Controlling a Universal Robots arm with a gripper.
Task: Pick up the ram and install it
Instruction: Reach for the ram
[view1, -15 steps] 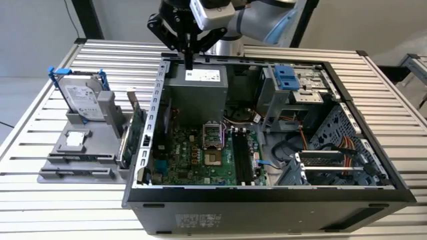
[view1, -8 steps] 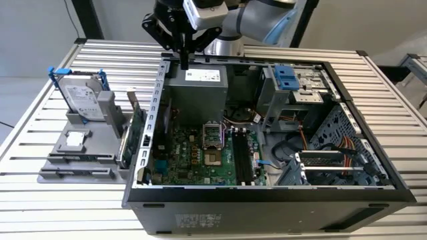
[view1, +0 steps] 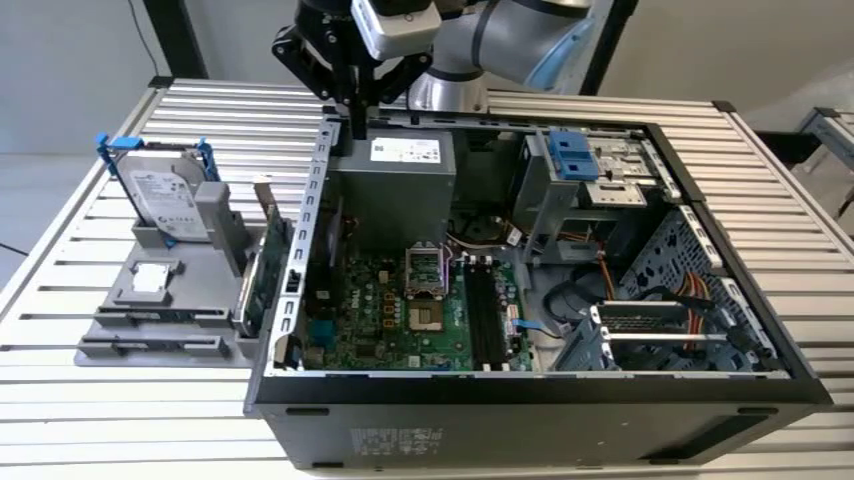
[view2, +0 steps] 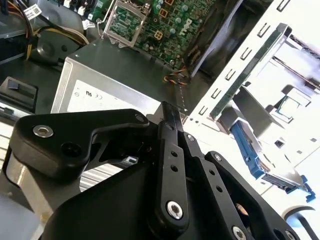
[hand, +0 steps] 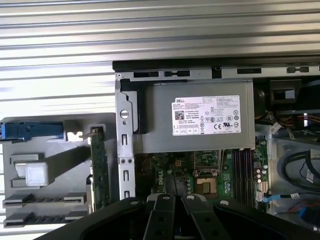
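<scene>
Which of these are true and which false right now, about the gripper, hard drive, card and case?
1. The gripper hangs over the case at the corner by the power supply. True.
2. The gripper holds the ram. False: it is shut on nothing.
3. The hard drive lies inside the case. False: it stands upright in the grey holder outside it.
4. The green card stands in the holder beside the case. True.
</scene>
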